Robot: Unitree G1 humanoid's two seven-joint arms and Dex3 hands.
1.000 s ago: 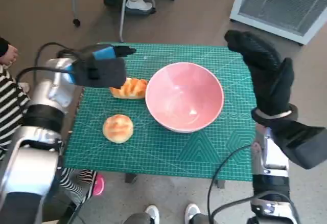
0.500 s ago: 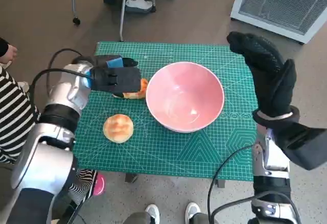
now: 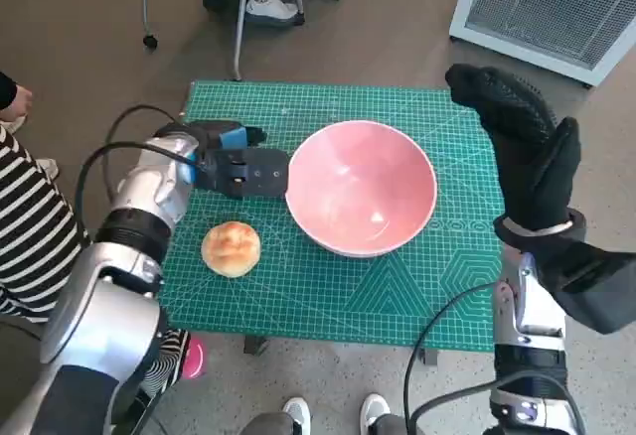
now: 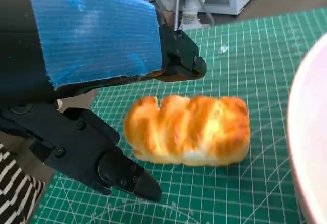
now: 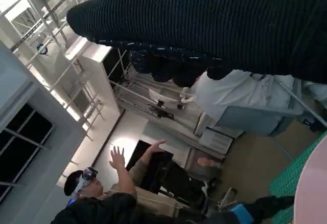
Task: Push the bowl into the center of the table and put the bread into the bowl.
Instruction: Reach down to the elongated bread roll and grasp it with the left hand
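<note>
The pink bowl point(image 3: 361, 187) stands on the green mat-covered table point(image 3: 397, 286), right of its middle. Beside the bowl's left rim my left hand point(image 3: 243, 169) hovers low and hides the long braided bread in the head view. In the left wrist view that golden bread point(image 4: 189, 129) lies on the mat between the spread black fingers point(image 4: 104, 162), which sit on either side of it without gripping. A round bun point(image 3: 231, 248) lies nearer the front left. My gloved right hand point(image 3: 522, 147) is raised flat over the table's right edge and holds nothing.
A person in a striped sleeve point(image 3: 25, 226) sits close at the left. Chair legs point(image 3: 238, 18) and a white appliance point(image 3: 556, 3) stand behind the table. Feet point(image 3: 298, 415) show at the front edge. A person with raised hands point(image 5: 102, 193) appears in the right wrist view.
My left hand has lowered over the long bread, ending close to the bowl's rim. The right hand has barely moved.
</note>
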